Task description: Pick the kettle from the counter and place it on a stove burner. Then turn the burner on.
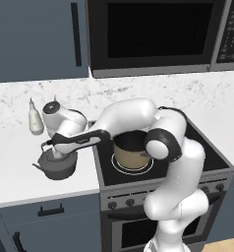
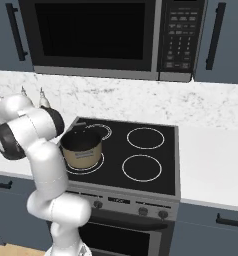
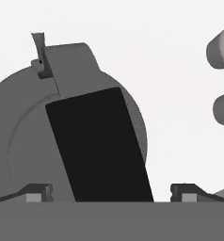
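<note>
Kettle (image 1: 56, 166) on white bench (image 1: 20, 162), at 9 o'clock of tan pot (image 1: 132, 149) on cooktop (image 1: 207, 152). Hand (image 3: 109, 193) directly above kettle, fingers (image 3: 38, 192) spread apart astride black handle (image 3: 97, 146), gripping nothing

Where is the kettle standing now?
In the left base view, the kettle stands on the white counter, just left of the black cooktop, with the open pincer directly above its handle.

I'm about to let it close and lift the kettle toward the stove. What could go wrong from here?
The open gripper straddles the kettle's thin handle, which runs skewed between the fingertips; it may twist on closing. The tan pot occupies the nearest burner, and the bottles stand close behind.
</note>
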Available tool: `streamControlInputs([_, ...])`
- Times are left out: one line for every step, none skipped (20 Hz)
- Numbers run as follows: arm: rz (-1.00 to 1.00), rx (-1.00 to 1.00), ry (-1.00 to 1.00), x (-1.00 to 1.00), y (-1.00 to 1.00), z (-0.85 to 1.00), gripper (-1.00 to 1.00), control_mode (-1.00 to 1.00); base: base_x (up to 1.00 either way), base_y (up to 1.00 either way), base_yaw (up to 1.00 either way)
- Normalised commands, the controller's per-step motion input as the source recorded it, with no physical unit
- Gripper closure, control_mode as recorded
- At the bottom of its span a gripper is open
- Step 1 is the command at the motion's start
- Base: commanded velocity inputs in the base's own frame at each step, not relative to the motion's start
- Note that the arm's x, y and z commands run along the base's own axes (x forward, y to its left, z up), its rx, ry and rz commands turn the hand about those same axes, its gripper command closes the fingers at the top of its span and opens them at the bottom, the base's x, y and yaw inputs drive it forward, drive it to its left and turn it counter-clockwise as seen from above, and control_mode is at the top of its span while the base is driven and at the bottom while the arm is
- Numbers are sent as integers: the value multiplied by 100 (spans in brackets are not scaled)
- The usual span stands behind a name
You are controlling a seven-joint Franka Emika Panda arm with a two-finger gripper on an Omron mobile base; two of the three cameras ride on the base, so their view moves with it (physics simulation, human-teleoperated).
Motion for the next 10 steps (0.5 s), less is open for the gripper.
streamControlInputs([0, 0, 2, 21, 16, -17, -100, -100, 0, 0, 0])
streamControlInputs([0, 0, 2, 19, 17, -14, -100, -100, 0, 0, 0])
streamControlInputs([0, 0, 3, 16, 16, -11, -100, -100, 0, 0, 0])
streamControlInputs([0, 0, 3, 12, 14, -6, -100, -100, 0, 0, 0])
streamControlInputs([0, 0, 4, 11, 11, -1, -100, -100, 0, 0, 0])
streamControlInputs([0, 0, 5, 6, 6, 0, -100, -100, 0, 0, 0])
streamControlInputs([0, 0, 5, 0, 0, 0, 100, -100, 0, 0, 0])
streamControlInputs([0, 0, 0, 0, 0, 0, 100, -100, 0, 0, 0])
streamControlInputs([0, 0, 0, 0, 0, 0, 100, -100, 0, 0, 0])
streamControlInputs([0, 0, 0, 0, 0, 0, 100, -100, 0, 0, 0])
